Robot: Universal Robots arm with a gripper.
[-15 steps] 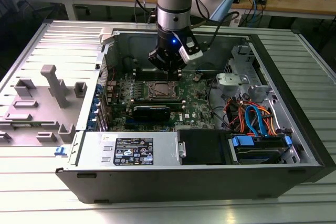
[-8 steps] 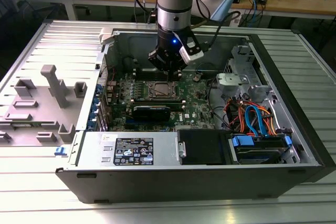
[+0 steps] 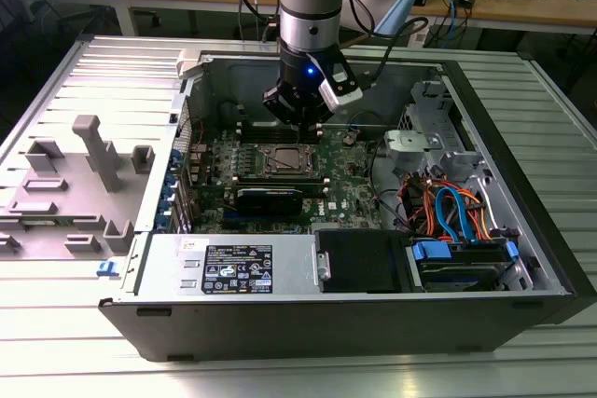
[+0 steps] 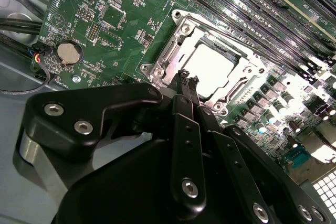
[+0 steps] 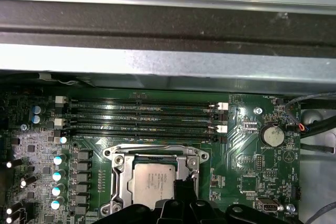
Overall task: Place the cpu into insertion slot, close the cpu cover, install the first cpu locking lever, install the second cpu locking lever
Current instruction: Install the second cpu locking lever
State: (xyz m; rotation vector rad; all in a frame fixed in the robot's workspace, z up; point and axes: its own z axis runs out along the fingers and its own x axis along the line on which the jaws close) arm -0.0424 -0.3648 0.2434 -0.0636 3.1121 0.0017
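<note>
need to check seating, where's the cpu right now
The small square silver-grey cpu sits in the silvery-rimmed insertion slot on the green motherboard, beside the long black memory slots, beneath the black tool.

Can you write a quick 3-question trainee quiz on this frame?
1. True or false: the cpu already sits in the insertion slot.
2. The tool is nearest to: A) the coin battery B) the insertion slot's edge C) the drive cables.
3. What frames the cpu in both wrist views?

Key
1. True.
2. B.
3. The cpu cover, a silvery frame lying flat around the chip.
</note>
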